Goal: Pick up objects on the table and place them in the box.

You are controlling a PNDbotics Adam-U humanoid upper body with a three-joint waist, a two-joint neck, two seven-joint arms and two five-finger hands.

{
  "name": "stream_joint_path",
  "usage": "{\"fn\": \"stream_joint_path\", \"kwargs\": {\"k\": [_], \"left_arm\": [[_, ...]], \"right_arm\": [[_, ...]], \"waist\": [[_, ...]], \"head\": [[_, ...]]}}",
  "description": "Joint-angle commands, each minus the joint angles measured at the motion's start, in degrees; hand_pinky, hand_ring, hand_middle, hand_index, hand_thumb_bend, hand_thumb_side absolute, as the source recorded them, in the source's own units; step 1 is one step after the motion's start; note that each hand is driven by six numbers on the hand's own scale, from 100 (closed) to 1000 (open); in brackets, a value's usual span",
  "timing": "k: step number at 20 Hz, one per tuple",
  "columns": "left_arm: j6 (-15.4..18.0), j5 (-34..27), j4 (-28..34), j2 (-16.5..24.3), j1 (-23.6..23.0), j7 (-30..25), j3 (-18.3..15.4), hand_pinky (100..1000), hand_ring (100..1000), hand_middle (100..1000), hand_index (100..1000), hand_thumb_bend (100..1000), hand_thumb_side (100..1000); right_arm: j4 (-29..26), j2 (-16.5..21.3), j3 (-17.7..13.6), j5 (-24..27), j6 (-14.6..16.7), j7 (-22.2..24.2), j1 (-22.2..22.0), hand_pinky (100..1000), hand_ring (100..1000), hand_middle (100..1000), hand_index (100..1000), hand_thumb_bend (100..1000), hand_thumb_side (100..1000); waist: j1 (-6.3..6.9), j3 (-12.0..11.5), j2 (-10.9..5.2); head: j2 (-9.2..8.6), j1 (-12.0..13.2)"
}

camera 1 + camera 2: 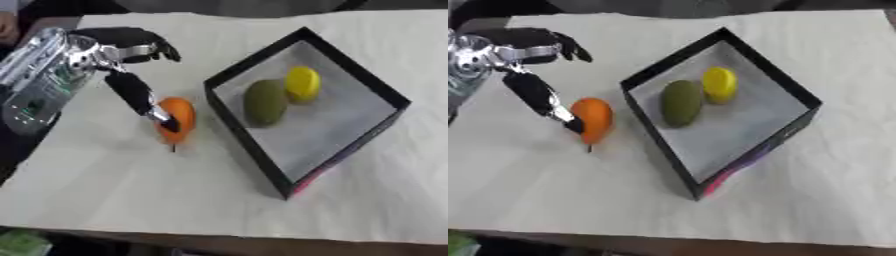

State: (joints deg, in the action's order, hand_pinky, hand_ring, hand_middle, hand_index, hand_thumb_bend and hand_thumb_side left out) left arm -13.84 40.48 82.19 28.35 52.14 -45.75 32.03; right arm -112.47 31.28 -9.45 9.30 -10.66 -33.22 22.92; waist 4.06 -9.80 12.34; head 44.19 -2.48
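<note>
Left hand (131, 55) partly masking orange fruit (179, 117)

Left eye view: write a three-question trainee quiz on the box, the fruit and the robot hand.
1. True or false: the orange fruit already lies inside the black box.
2. How many items lie in the box?
A. one
B. two
C. three
3. Fill in: the left robot hand reaches for the orange fruit from the view's ____ side.

Key:
1. False; it lies on the table, left of the box.
2. B: a green fruit and a yellow item.
3. Left; one finger hovers above the fruit.
</note>
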Motion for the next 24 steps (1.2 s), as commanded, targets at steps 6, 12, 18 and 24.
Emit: {"fn": "stream_joint_path", "kwargs": {"k": [6,12,18,24], "left_arm": [[4.99,6.09,-13.69,-5.79,1.1,1.37,0.59,846,873,843,895,847,485],[4.94,7.88,-13.24,-5.83,0.75,6.94,0.09,690,712,661,779,240,212],[1.63,2.74,5.15,-0.79,3.74,2.54,-0.49,633,638,585,703,145,100],[-3.17,3.09,19.05,-1.05,9.43,3.2,-6.64,630,627,572,688,174,100]], "right_arm": [[-0.45,0.06,0.11,-0.22,-0.13,0.32,0.81,842,804,768,880,363,277],[-0.34,-0.04,0.15,-0.32,-0.29,0.34,0.43,842,804,769,880,364,278],[-0.29,0.23,0.17,-0.31,-0.29,0.4,0.27,842,805,769,880,362,277],[-0.59,0.87,-0.2,-0.03,0.04,-0.01,0.85,842,805,770,879,363,264]], "waist": [[0.05,0.68,-1.14],[0.05,0.85,-1.12],[0.18,0.45,-1.47],[-0.06,0.18,-1.91]], "head": [[-0.07,1.08],[-0.07,1.09],[-0.07,0.82],[-0.07,0.72]]}}
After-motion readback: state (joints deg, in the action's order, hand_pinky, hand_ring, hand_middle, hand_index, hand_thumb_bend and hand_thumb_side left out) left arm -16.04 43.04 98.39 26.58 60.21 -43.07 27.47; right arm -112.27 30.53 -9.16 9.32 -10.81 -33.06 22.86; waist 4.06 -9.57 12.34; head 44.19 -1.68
